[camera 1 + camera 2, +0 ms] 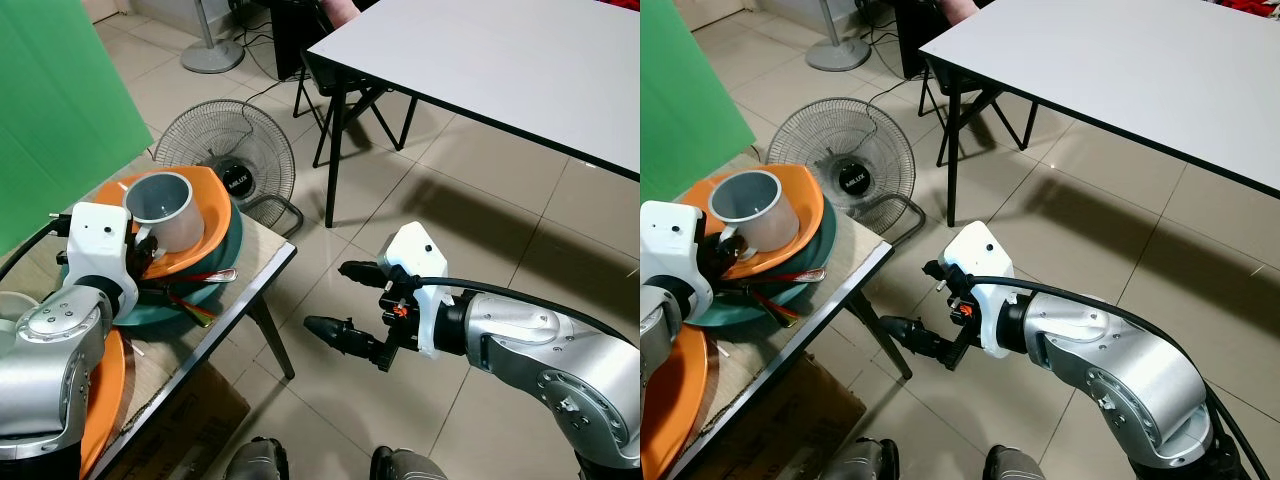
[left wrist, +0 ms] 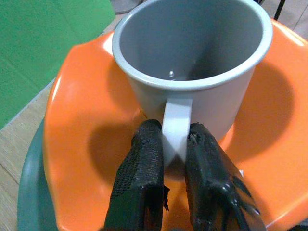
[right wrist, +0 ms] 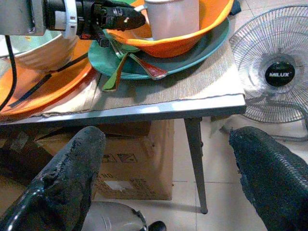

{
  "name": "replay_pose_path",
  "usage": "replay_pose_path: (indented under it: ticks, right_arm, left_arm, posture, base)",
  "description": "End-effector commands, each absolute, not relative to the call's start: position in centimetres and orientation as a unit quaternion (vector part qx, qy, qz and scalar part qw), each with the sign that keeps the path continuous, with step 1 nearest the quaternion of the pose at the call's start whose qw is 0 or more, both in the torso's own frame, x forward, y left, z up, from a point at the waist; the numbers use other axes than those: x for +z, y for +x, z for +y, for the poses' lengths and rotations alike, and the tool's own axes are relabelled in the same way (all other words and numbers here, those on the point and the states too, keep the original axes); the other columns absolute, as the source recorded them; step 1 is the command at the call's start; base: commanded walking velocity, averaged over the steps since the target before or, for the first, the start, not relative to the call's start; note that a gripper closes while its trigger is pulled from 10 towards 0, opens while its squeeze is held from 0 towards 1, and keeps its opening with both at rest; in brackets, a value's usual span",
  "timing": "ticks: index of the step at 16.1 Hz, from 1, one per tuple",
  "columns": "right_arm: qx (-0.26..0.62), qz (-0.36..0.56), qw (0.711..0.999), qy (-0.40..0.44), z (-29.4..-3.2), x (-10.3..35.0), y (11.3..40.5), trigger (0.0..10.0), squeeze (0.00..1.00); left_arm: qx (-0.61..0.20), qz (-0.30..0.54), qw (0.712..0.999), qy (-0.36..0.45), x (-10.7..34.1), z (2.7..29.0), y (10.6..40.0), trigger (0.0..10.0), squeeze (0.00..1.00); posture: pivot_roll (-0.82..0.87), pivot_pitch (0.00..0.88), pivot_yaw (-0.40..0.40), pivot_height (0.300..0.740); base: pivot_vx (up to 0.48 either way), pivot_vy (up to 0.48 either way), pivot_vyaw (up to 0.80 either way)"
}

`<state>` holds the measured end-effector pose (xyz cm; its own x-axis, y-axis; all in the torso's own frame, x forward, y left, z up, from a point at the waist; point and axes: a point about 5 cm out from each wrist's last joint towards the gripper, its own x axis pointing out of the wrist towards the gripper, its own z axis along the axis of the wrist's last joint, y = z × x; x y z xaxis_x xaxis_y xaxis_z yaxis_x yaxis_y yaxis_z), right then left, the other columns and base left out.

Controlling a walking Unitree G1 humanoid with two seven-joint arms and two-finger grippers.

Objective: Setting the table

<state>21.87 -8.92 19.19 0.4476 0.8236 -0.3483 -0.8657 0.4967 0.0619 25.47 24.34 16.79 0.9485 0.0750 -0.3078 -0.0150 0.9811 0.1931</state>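
Observation:
A grey mug [image 1: 166, 208] stands in an orange bowl [image 1: 206, 222], which rests on a teal plate [image 1: 222, 268] on a small side table [image 1: 262, 272]. My left gripper [image 2: 169, 144] is shut on the mug's handle [image 2: 175, 126], one black finger on each side. Red and green cutlery [image 3: 126, 63] lies on the teal plate beside the bowl. My right gripper [image 1: 342, 298] hangs open over the tiled floor, to the right of the side table, holding nothing. A large white table [image 1: 520, 60] stands farther off on the right.
A floor fan [image 1: 232, 160] stands just behind the side table. An orange plate [image 1: 108, 392] and a pale bowl [image 3: 38, 48] sit nearer me on the side table. A cardboard box [image 3: 130, 163] lies under it. A green screen [image 1: 50, 100] rises on the left.

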Motion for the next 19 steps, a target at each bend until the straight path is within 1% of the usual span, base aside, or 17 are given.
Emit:
replay_pose_path:
  ticks: [1,2,4,5,6,7,8,9,10,11,12,15,17,19]
  right_arm:
    - [0.500,0.160,0.849,-0.066,-8.9,19.4,21.7,10.0,0.00]
    - [0.494,0.157,0.853,-0.066,-8.9,19.4,21.8,10.0,0.00]
    - [0.463,0.144,0.873,-0.061,-9.4,19.5,22.4,10.0,0.00]
    - [0.448,0.137,0.882,-0.055,-9.6,19.6,22.6,10.0,0.00]
    - [0.412,0.104,0.904,-0.046,-10.0,20.0,23.2,10.0,0.00]
    - [0.401,0.099,0.910,-0.038,-10.1,20.1,23.3,10.0,0.00]
    - [0.356,0.088,0.930,-0.031,-10.7,20.1,23.9,10.0,0.00]
    - [0.324,0.066,0.943,-0.021,-11.1,20.3,24.2,10.0,0.00]
    - [0.284,0.073,0.956,-0.009,-11.6,19.7,24.6,10.0,0.00]
    - [0.237,0.083,0.968,-0.021,-12.4,18.9,25.1,10.0,0.00]
    - [0.202,0.093,0.975,-0.028,-13.1,18.3,25.4,10.0,0.00]
    - [0.157,0.092,0.983,-0.028,-14.2,17.8,25.8,10.0,0.00]
    - [0.147,0.085,0.985,-0.025,-14.4,17.6,25.9,10.0,0.00]
    - [0.141,0.077,0.987,-0.030,-14.4,17.4,26.0,10.0,0.00]
  left_arm:
    - [0.024,0.133,0.986,0.093,17.6,24.6,25.2,0.0,0.00]
    - [0.022,0.122,0.988,0.090,17.9,24.5,25.1,0.0,0.00]
    - [0.010,0.072,0.995,0.071,19.4,23.9,24.7,0.0,0.00]
    - [0.004,0.052,0.997,0.060,20.0,23.5,24.6,0.0,0.00]
    - [-0.011,0.012,0.999,0.044,21.1,22.5,24.5,0.0,0.00]
    - [-0.013,0.004,0.999,0.041,21.3,22.3,24.4,0.0,0.00]
    - [-0.028,-0.025,0.999,0.033,22.2,21.1,24.4,0.0,0.00]
    - [-0.045,-0.051,0.997,0.022,22.9,19.6,24.5,0.0,0.00]
    - [-0.054,-0.076,0.995,0.029,23.3,18.4,24.5,0.0,0.00]
    - [-0.052,-0.074,0.995,0.033,23.0,17.3,24.7,10.0,0.00]
    - [-0.055,-0.063,0.996,0.041,22.3,16.7,24.8,10.0,0.00]
    - [-0.057,-0.047,0.995,0.063,21.0,15.7,24.3,10.0,0.00]
    - [-0.055,-0.038,0.995,0.068,20.2,15.6,23.9,10.0,0.00]
    - [-0.044,-0.025,0.996,0.078,19.3,15.7,23.5,10.0,0.00]
  posture:
    - [0.02,0.127,0.062,0.740]
    - [0.02,0.127,0.062,0.740]
    - [0.02,0.113,0.061,0.740]
    - [0.00,0.089,0.063,0.740]
    - [-0.01,0.076,0.065,0.740]
    - [-0.01,0.069,0.065,0.740]
    - [-0.02,0.053,0.067,0.740]
    - [-0.02,0.049,0.067,0.740]
    - [-0.03,0.045,0.066,0.740]
    - [-0.03,0.042,0.067,0.740]
    - [-0.04,0.045,0.068,0.740]
    - [-0.05,0.050,0.053,0.740]
    - [-0.05,0.045,0.037,0.740]
    - [-0.05,0.044,0.032,0.740]
  base:
    - [0.000,0.000,0.00]
    - [0.000,0.000,0.00]
    - [0.000,0.000,0.00]
    - [0.000,0.000,0.00]
    - [0.000,0.000,0.00]
    - [0.000,0.000,0.00]
    - [0.000,0.000,0.00]
    - [0.000,0.000,0.00]
    - [0.000,0.000,0.00]
    - [0.000,0.000,-0.78]
    - [0.000,0.000,-0.77]
    - [0.000,0.000,-0.77]
    - [0.000,0.000,-0.76]
    - [0.129,0.000,0.00]
